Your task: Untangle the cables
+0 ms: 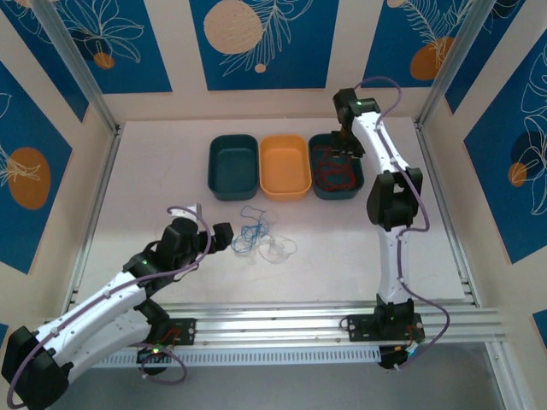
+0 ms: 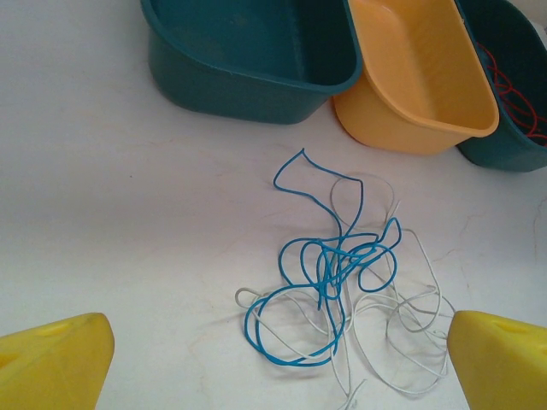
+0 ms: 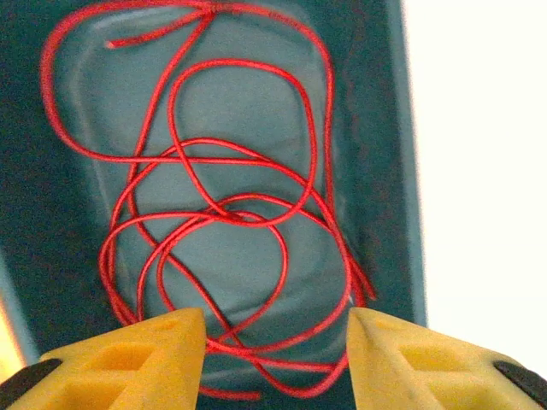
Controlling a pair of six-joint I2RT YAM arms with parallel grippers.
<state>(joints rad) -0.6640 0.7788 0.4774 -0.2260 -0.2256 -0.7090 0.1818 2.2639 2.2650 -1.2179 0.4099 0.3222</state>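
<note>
Right claw [image 3: 278,342]: hanging half-open, gripping nothing, over the red cable [image 3: 231,218] lying coiled in the right teal bin [image 3: 376,128]; left claw [image 2: 278,363]: gaping wide, empty, hovering by the blue cable [image 2: 342,252] and white cable [image 2: 410,325] tangling on the table [image 2: 128,213]. Cables are looking light, limp and springy, probably slipping from a loose pinch, an outer free loop offering the best hold. Table is showing white and smooth, blue leaf-print walls [image 1: 256,43] closing it in.
</note>
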